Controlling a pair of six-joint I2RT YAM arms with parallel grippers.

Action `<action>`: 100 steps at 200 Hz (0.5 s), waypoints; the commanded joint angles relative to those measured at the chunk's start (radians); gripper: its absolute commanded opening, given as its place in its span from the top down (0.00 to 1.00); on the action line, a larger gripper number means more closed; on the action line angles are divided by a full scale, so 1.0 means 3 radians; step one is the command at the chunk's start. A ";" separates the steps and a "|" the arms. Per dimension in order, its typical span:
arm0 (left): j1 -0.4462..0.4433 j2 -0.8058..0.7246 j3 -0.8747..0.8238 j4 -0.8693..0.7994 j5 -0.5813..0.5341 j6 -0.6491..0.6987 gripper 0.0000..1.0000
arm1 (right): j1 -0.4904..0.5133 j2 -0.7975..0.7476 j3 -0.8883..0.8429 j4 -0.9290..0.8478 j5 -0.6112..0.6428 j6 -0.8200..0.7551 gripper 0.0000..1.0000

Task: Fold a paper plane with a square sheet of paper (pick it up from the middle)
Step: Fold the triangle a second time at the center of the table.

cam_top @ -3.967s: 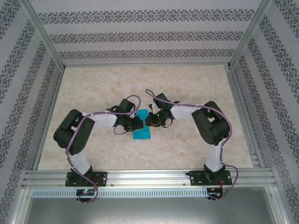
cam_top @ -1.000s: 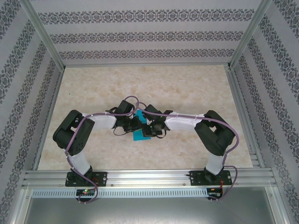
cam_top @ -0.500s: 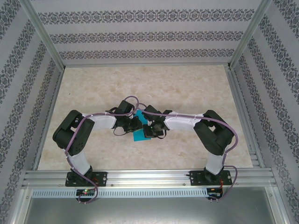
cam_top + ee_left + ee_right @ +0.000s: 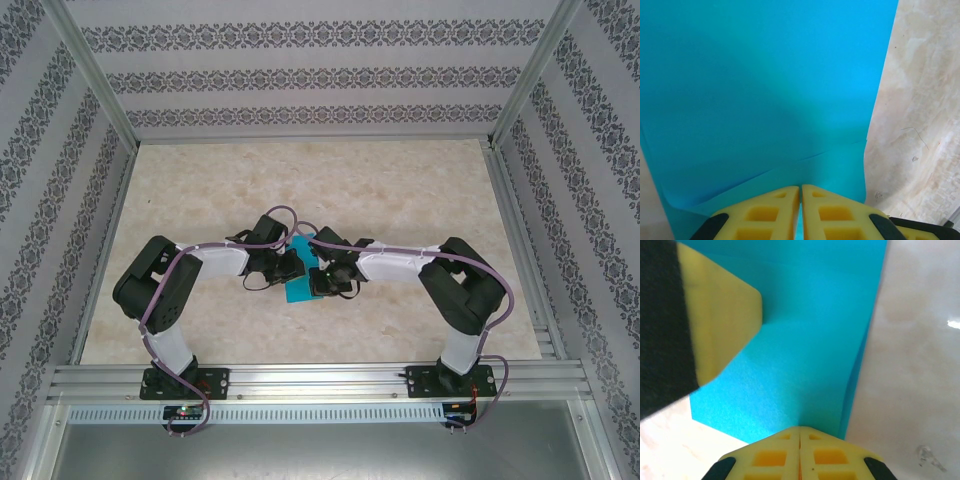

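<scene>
Pinching the square sheet of paper (image 4: pixel 765 90), the left gripper (image 4: pixel 800 187) is being seen with its yellow pads (image 4: pixel 760 212) pressed together, a sliver of cyan caught in the seam between them. The right gripper (image 4: pixel 799 429) is likewise being shown closed to a hairline, but the sheet (image 4: pixel 805 340) is lying flat under its tips, so the paper is being pressed there, not gripped. In the right wrist view, one finger (image 4: pixel 720 325) of the left gripper is being laid flat against the sheet's face.

From above, the left gripper (image 4: pixel 290 265) and right gripper (image 4: pixel 322 280) are being brought almost nose to nose over the sheet (image 4: pixel 298 291). Around the sheet, the table (image 4: pixel 400 190) is being left bare on every side, most widely beyond its far edge. The frame rails (image 4: pixel 300 378) and patterned walls (image 4: pixel 300 75) are standing well apart from it.

Much of the sheet is being shown between the two grippers in the top view, with a cyan band running from its far edge to its near edge. Its far edges are being cut off in both wrist views. A crease line is being shown across the left wrist view, but how many layers are lying there cannot be told.
</scene>
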 commanded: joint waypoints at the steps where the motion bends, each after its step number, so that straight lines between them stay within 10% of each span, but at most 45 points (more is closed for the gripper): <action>1: -0.0032 0.0189 -0.0140 -0.0283 -0.0332 0.0007 0.87 | -0.0099 -0.0107 -0.0277 -0.0018 -0.0254 -0.0087 0.92; 100: -0.0030 0.0181 -0.0106 -0.0222 -0.0234 0.0008 0.87 | -0.0199 -0.0355 -0.0275 0.0467 -0.0524 -0.0094 0.90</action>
